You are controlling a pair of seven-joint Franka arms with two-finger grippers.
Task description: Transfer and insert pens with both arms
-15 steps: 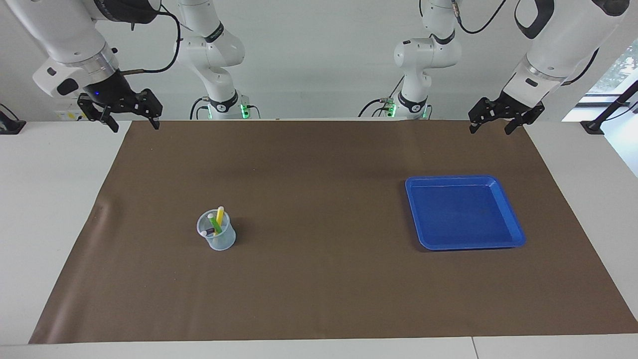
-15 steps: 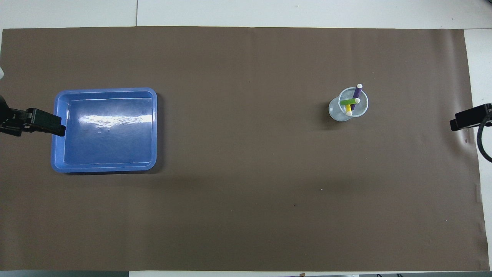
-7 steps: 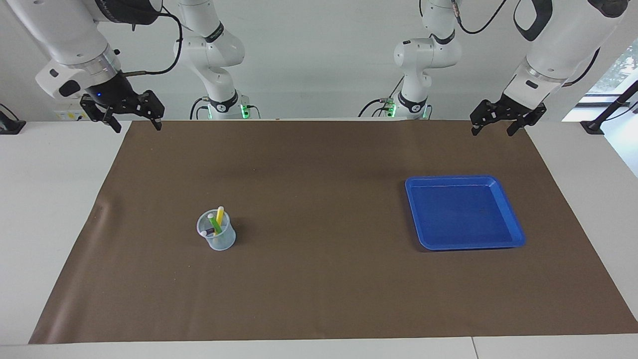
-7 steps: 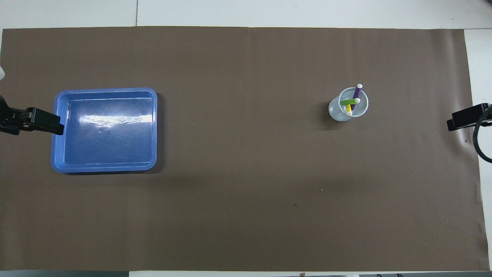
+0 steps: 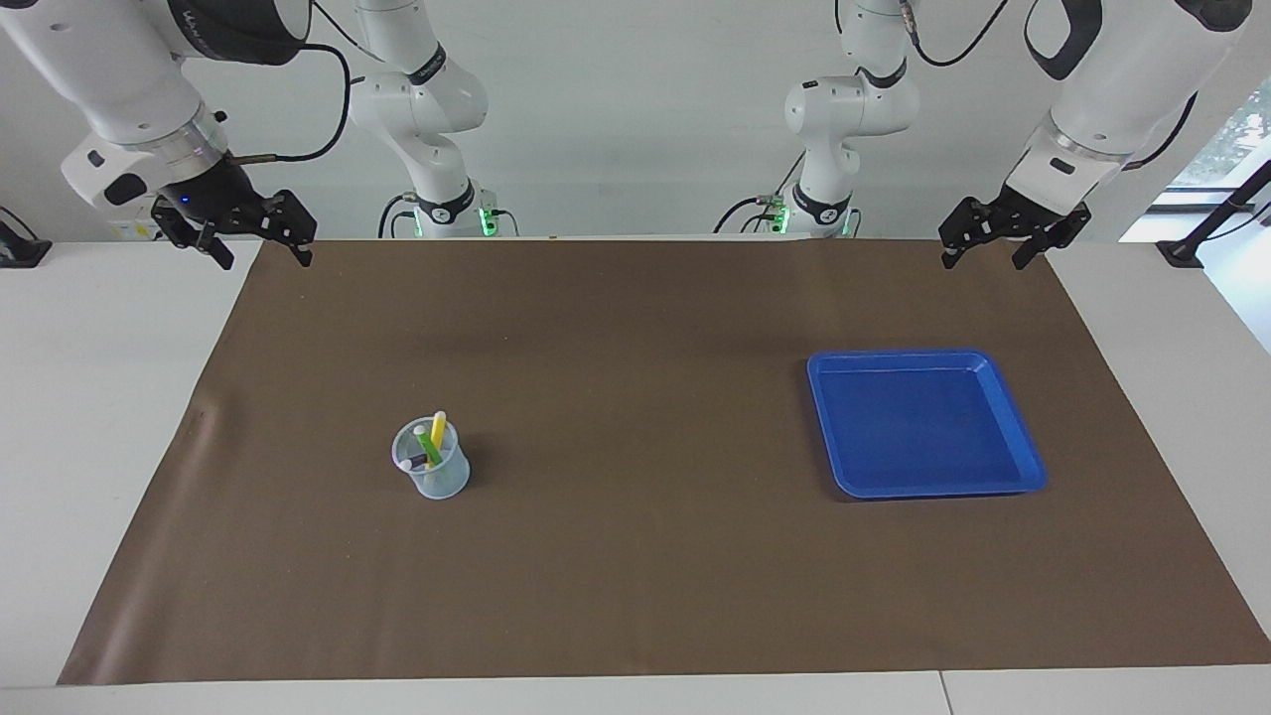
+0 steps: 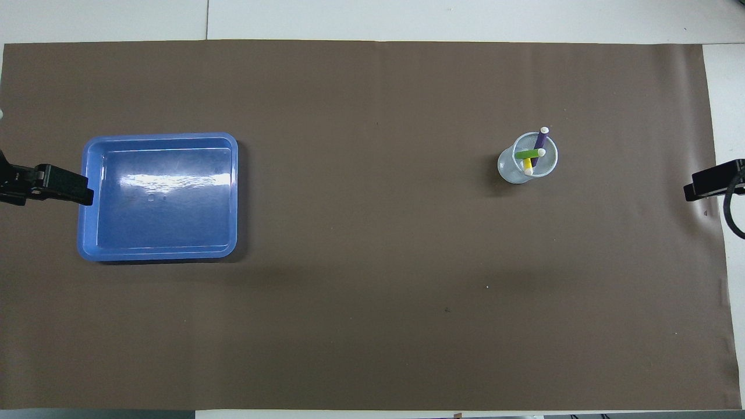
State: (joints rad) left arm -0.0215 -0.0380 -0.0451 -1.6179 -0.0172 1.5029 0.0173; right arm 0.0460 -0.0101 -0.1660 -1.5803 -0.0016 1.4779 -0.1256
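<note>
Over the brown mat [image 5: 635, 556], at its two short ends, both my grippers hang in the air and hold nothing. My left gripper [image 5: 983, 255] is about midway along the mat's short edge at my left arm's end, its two fingers spread apart and pointing down. My right gripper [image 5: 265, 260] is about midway along the matching edge at my right arm's end, fingers likewise apart and empty.

From overhead only a dark tip of each shows: my left gripper [image 6: 58, 189] just overlaps the tray's rim in that picture, though the facing view shows it raised and well apart from the tray. My right gripper [image 6: 713, 180] sits at the mat's edge.

The pens [image 5: 433, 442] stand together in a clear cup [image 5: 434, 475] on the mat, toward my right arm's end and well away from both grippers. The yellow pen [image 6: 527, 167], the purple pen [image 6: 540, 138] and the green pen [image 6: 529, 153] all lean across one another inside it, pale cap ends up; the purple one tips over the rim.

The blue tray [image 5: 1033, 467] lies flat on the mat toward my left arm's end, with nothing in it, well apart from the cup.
</note>
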